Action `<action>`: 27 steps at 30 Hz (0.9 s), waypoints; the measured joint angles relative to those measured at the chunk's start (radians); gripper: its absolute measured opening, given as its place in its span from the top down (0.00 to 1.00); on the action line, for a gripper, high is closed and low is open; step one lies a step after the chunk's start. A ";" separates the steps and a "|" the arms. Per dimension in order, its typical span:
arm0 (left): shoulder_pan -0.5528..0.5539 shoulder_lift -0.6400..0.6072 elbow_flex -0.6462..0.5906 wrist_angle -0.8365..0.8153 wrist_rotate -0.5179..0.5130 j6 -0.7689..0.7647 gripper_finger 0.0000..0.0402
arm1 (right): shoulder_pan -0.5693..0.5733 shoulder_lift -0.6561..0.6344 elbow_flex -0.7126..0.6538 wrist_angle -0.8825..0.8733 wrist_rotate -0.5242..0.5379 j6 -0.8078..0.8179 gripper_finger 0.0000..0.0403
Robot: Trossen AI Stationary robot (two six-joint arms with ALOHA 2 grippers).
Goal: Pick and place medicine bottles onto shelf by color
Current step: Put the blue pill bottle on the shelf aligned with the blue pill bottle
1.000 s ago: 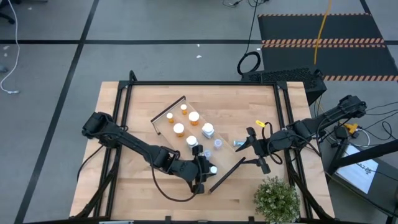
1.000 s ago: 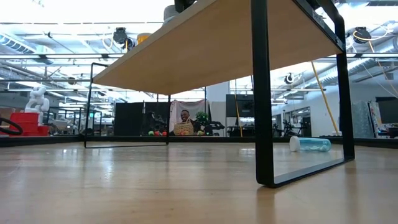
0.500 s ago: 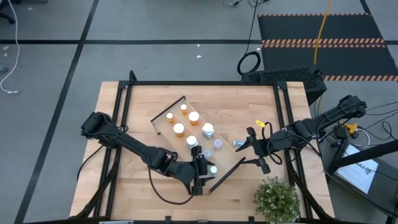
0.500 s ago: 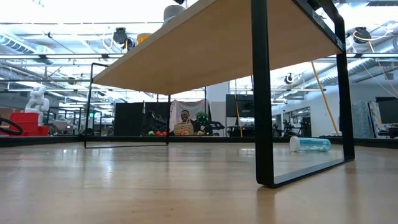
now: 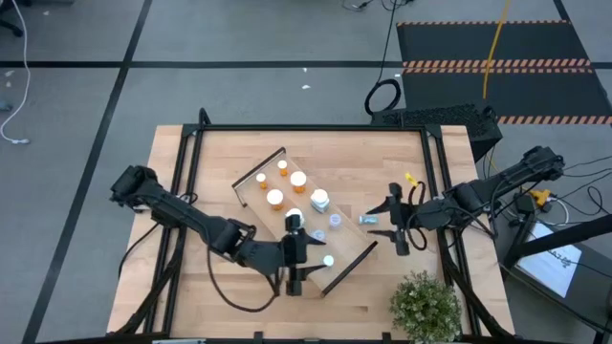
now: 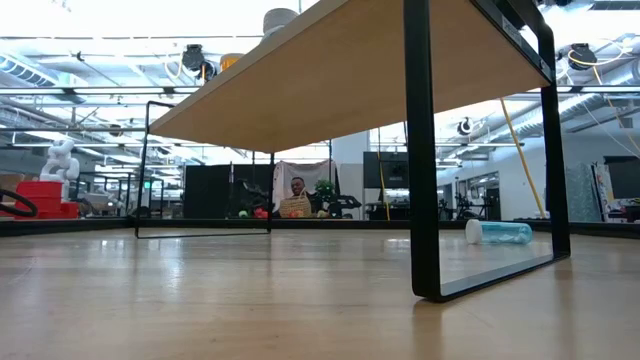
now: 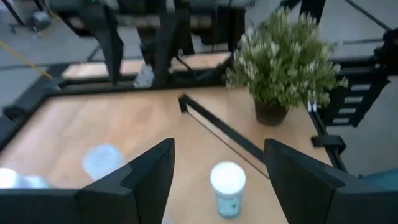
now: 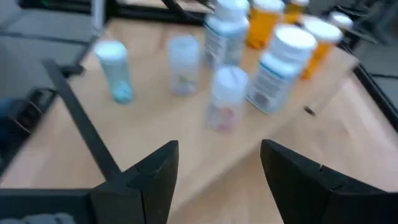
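**Blue bottle down, one more to fetch**

Wood is what we work on: a light desk point(image 5: 210, 172) with a long shelf point(image 5: 346, 270) lying slantwise on it. Orange bottles point(image 5: 298, 181) stand at the far end of the shelf. The pale blue ones stand near the middle and the near end.

Our left claw point(image 5: 295, 259) is at the near end of the shelf. Its fingers are spread wide and nothing is in them. A small blue bottle point(image 7: 227, 188) stands upright just in front of it, between the two fingers but not touching them.

We think this bottle is now set down. To do this step well, we should pull the left claw straight back, so no finger knocks the bottle over.

Our right claw point(image 5: 398, 224) is moving beside the shelf, spread apart and holding nothing. One blue bottle point(image 5: 367, 219) lies on its side on the desk just beside it. That one looks like the next to pick up.
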 joint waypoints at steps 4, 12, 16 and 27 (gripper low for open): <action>-0.024 -0.050 0.000 -0.012 -0.047 0.041 0.38 | -0.021 -0.009 0.000 -0.092 0.081 0.017 0.45; -0.082 -0.115 0.000 -0.122 -0.205 0.085 0.38 | -0.216 0.024 0.000 -0.227 0.016 0.057 0.45; -0.113 -0.115 0.000 -0.183 -0.269 0.073 0.38 | -0.313 0.102 0.000 -0.252 -0.114 0.034 0.45; -0.174 -0.120 0.000 -0.274 -0.383 -0.017 0.38 | -0.418 0.319 0.000 -0.230 -0.314 -0.067 0.45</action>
